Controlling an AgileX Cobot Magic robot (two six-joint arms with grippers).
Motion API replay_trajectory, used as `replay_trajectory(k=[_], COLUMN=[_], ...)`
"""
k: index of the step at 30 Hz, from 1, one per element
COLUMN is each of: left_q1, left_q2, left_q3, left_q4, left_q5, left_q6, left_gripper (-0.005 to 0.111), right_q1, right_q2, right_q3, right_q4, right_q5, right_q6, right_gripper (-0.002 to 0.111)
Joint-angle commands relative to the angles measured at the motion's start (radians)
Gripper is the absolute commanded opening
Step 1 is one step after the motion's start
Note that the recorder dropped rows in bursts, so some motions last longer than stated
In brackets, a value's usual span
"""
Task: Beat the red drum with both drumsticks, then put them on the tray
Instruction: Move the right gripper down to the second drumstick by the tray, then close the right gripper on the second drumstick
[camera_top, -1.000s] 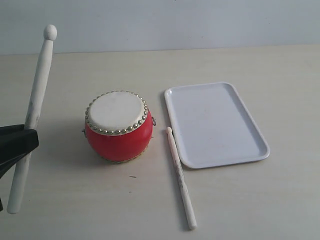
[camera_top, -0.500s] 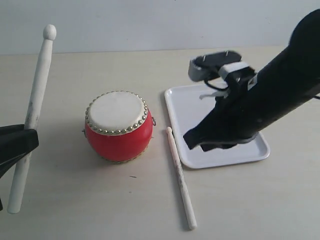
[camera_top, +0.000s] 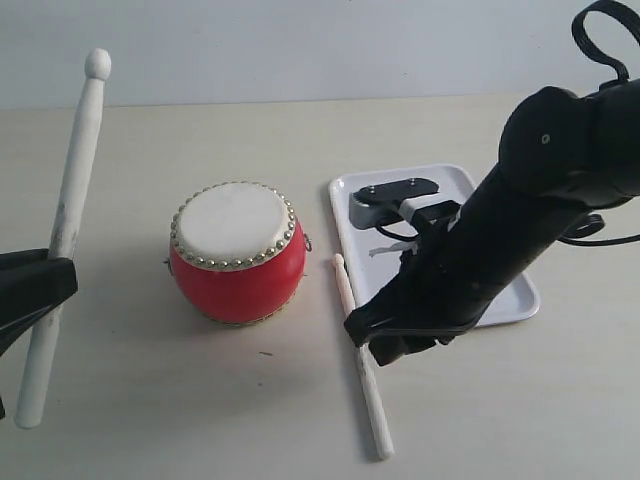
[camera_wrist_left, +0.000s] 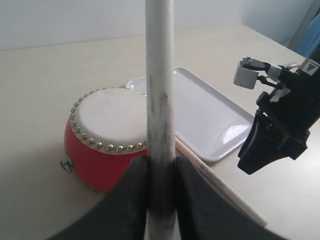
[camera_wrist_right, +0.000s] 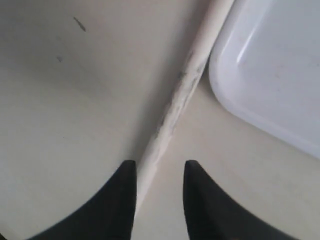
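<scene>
Pale tabletop (camera_top: 150, 400) is bearing red drum (camera_top: 238, 260) and tray (camera_top: 515, 295), one drumstick (camera_top: 345, 290) lying between; right gripper (camera_wrist_right: 159, 180), fingers parted, is still above it (centre, lower, then squeeze squarely), left gripper (camera_wrist_left: 161, 167) clamping the other drumstick (camera_top: 75, 190) upright.

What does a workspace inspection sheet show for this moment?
Surface: pale table, a few dark specks.
Job's things: drum upright beside tray; held stick upright; lying stick on the table between drum and tray.
Clutter: nothing seen.
Claws: left claw shut on held stick; right claw open, above the lying stick.
Cables: black loops on the right arm.
Surroundings: plain wall.
</scene>
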Motion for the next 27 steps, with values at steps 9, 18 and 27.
replay_trajectory(k=[9, 18, 27], left_q1=[-0.004, -0.004, -0.004], left_q2=[-0.008, -0.008, -0.008], left_q3=[0.0, 0.0, 0.0], left_q4=[0.005, 0.005, 0.005], left_q5=[0.003, 0.0, 0.0], left_q6=[-0.022, -0.022, -0.022], left_gripper=[0.0, 0.0, 0.0], right_q1=[0.076, 0.076, 0.076], right_q2=[0.056, 0.124, 0.179], right_q3=[-0.012, -0.012, -0.012], right_q4=[0.014, 0.014, -0.002], right_q5=[-0.124, -0.153, -0.178], right_q6=[0.025, 0.047, 0.047], right_gripper=[0.032, 0.032, 0.032])
